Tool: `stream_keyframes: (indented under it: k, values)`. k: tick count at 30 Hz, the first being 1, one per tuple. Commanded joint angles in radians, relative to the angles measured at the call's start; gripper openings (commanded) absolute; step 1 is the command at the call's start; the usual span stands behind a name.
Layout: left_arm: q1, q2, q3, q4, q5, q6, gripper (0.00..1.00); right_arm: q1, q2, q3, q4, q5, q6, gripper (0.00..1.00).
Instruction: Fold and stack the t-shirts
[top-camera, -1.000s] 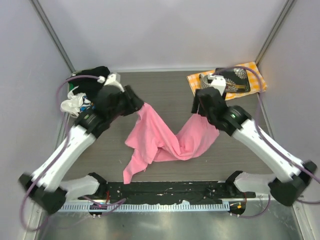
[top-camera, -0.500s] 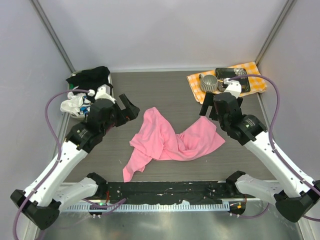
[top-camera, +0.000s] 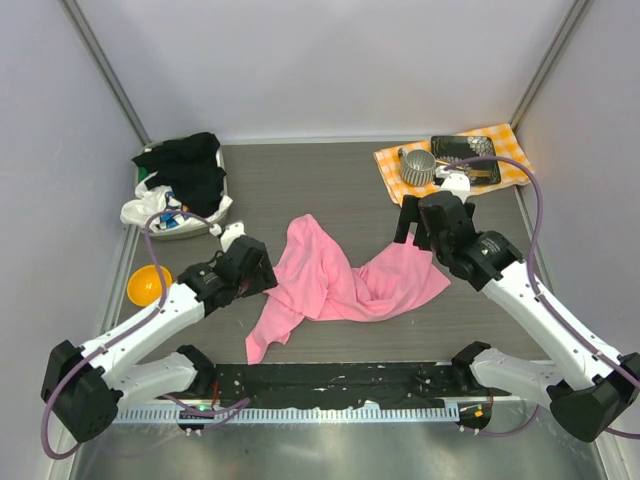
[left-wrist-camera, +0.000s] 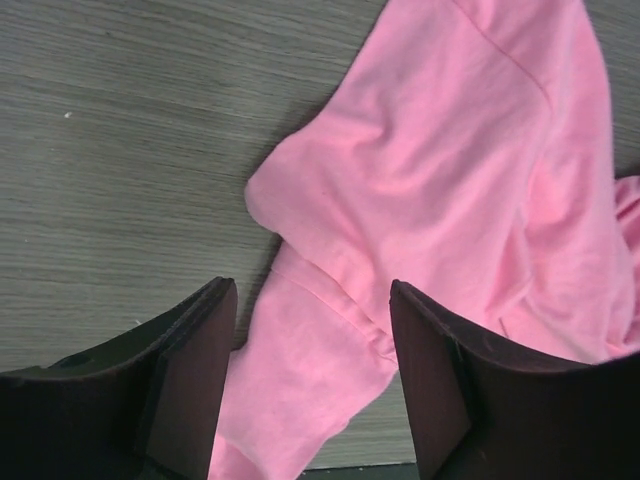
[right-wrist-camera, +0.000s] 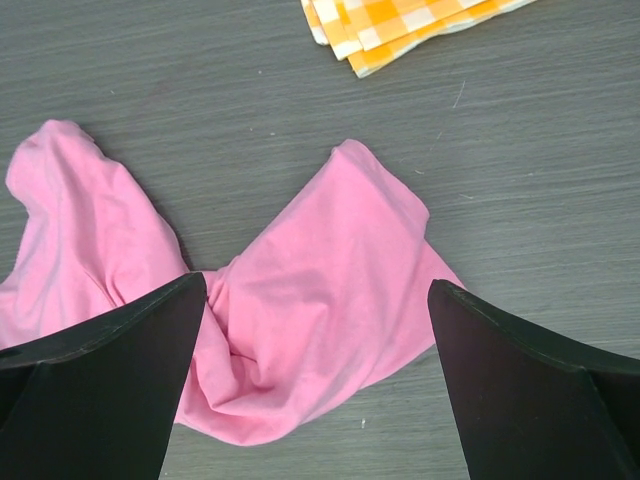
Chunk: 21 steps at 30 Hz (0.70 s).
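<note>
Our left gripper (left-wrist-camera: 312, 290) stands with its jaws apart and nothing pinched, low over the near left edge of the pink t-shirt (top-camera: 340, 280), a fold of the cloth lying on the table (top-camera: 330, 180) below the gap between the fingers. Our right gripper (right-wrist-camera: 315, 285) is spread as wide as it goes and holds nothing, hovering above the shirt's far right lobe, with the corner of the checked cloth (right-wrist-camera: 400, 25) beyond it. The shirt itself lies in a crumpled, twisted heap at mid-table, one tail trailing toward the near edge. The black and white shirts (top-camera: 185, 165) sit bunched at the far left. What has just changed is the release: a second ago both grippers had the shirt pinched and hoisted between them, and half a second ago they had let go and it had dropped. We judge that the spread failed, so the shirt still needs laying flat before any fold. Since that half-second frame the left arm has swung down and nearer to the shirt's left edge, uncovering an orange object (top-camera: 147, 285) by the table's side, while the right gripper has scarcely shifted.
</note>
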Motion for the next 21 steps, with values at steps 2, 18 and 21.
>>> stream_keyframes:
  k: [2, 18, 21]
  values:
    - [0.003, 0.09, -0.037, 0.11, -0.048, -0.032, 0.61, 0.006, -0.028, -0.036, 0.032, -0.013, -0.007, 1.0]
    - [0.044, 0.338, -0.047, 0.236, -0.089, -0.032, 0.55, 0.006, -0.029, -0.087, 0.054, -0.015, -0.028, 1.0]
    - [0.064, 0.357, -0.056, 0.265, -0.089, -0.032, 0.53, 0.006, -0.029, -0.098, 0.06, -0.013, -0.033, 1.0]
